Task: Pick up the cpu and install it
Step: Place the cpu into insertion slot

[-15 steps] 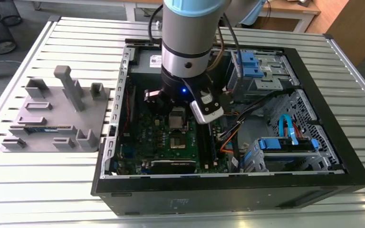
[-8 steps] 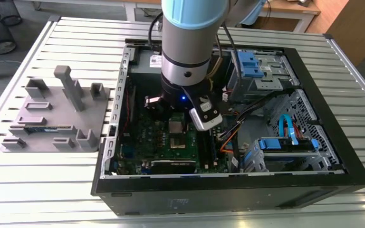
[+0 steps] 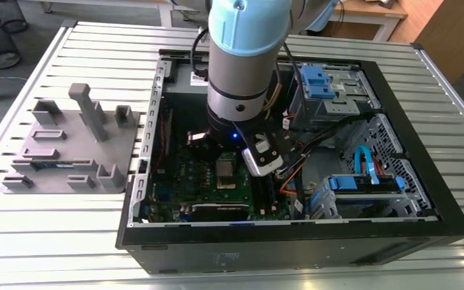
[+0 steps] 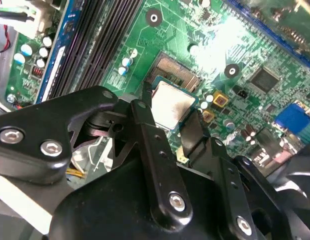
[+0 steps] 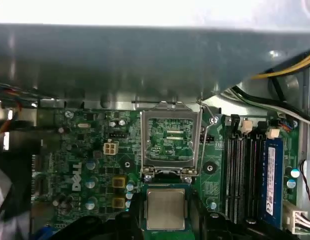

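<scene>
Silver-topped and square with a thin pale rim, the cpu [image 4: 172,100] sits clamped in the pincer [image 4: 169,114], whose two black fingers [image 4: 145,125] press against its opposite edges in the second wrist view. It hangs low over the green motherboard [image 4: 215,45], partly covering the socket [image 4: 176,70]; a strip of the socket's fine contacts shows beyond the chip's far edge. Whether the chip already touches the socket cannot be told. In the first wrist view the cpu [image 5: 166,209] lies just beside the hinged metal load frame [image 5: 144,140], which stands swung open, and a bank of dark memory slots [image 5: 239,175] runs alongside, one of them holding a blue memory stick [image 5: 273,175]. In the exterior view the pale blue and grey arm [image 3: 244,54] reaches straight down into an open black computer case [image 3: 296,241] lying on a slatted metal surface [image 3: 55,241]. A grey fixture block [image 3: 70,145] rests on that surface, beside the case toward the exterior view's left.
</scene>
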Robot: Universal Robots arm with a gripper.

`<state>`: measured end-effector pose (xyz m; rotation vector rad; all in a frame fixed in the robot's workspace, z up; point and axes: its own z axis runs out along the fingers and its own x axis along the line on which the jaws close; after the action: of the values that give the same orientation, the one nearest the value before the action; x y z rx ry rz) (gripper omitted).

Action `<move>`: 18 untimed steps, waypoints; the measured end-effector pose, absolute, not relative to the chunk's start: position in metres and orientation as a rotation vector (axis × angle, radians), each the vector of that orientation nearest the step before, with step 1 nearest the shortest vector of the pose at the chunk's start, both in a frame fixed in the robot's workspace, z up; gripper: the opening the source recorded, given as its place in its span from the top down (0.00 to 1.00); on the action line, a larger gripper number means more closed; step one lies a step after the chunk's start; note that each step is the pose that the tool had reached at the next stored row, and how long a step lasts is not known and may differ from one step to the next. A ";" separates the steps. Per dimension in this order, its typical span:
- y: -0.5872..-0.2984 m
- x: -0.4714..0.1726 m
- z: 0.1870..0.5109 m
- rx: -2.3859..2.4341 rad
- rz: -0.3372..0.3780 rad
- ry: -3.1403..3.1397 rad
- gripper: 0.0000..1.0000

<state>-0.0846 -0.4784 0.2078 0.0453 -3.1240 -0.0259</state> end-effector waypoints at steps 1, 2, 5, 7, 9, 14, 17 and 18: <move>-0.484 -0.084 0.206 0.045 -0.026 -3.124 0.53; -0.485 -0.084 0.205 0.045 -0.026 -3.124 0.53; -0.485 -0.084 0.203 0.045 -0.026 -3.124 0.53; -0.485 -0.084 0.203 0.045 -0.025 -3.124 0.53; -0.485 -0.084 0.202 0.045 -0.026 -3.124 0.53; -0.487 -0.084 0.198 0.045 -0.026 -3.124 0.53; -0.489 -0.083 0.197 0.045 -0.026 -3.124 0.53; -0.489 -0.083 0.197 0.045 -0.026 -3.124 0.53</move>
<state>-0.0832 -0.4889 0.1969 0.0448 -3.1240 -0.0261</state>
